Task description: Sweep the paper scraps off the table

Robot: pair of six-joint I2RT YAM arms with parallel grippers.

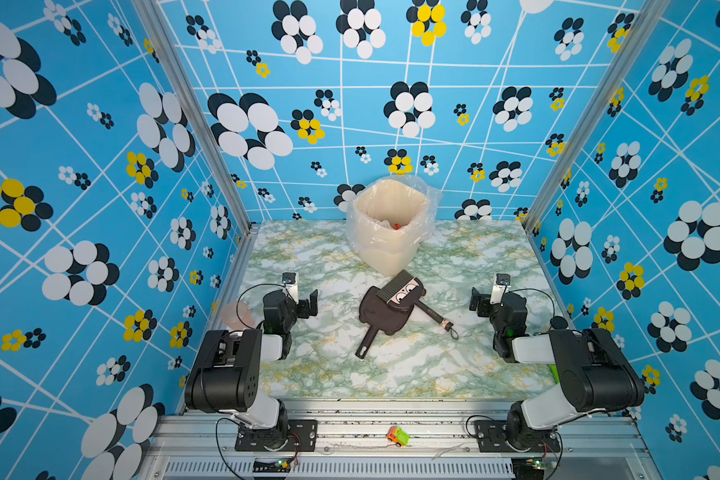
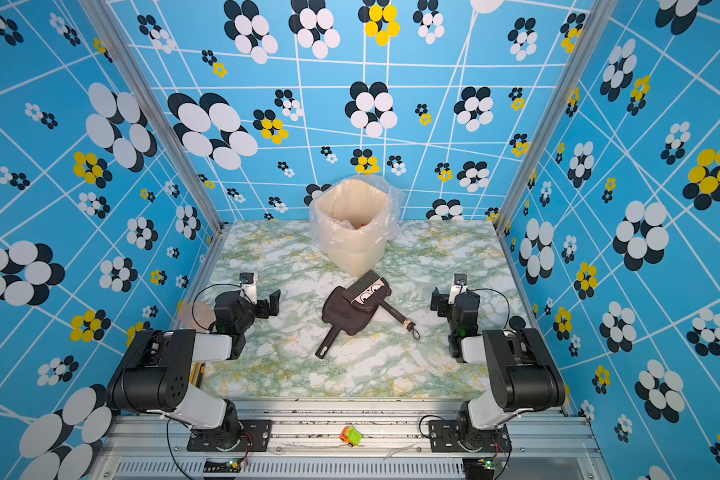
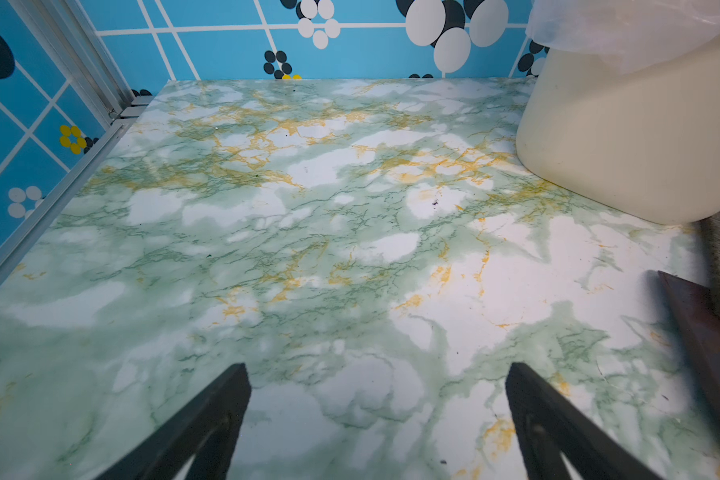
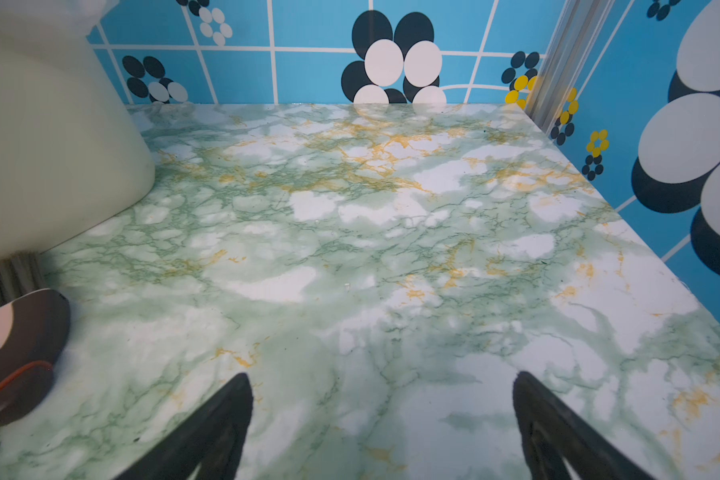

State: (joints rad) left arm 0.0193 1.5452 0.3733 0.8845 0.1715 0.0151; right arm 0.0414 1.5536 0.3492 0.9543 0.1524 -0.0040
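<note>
While the left gripper (image 3: pixel 377 419) hovers over bare table (image 1: pixel 412 365) with its jaws spread wide and nothing between them, the brush (image 1: pixel 408 297) lies across the dustpan (image 1: pixel 381 318) mid-table; a red paper scrap (image 1: pixel 396 226) shows inside the bin (image 1: pixel 391 224). Rightward, the right gripper (image 4: pixel 381 424) gapes equally wide, touching nothing.

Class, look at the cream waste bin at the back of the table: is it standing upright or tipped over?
Upright: the waste bin stands on its base, its lined mouth facing up.
</note>
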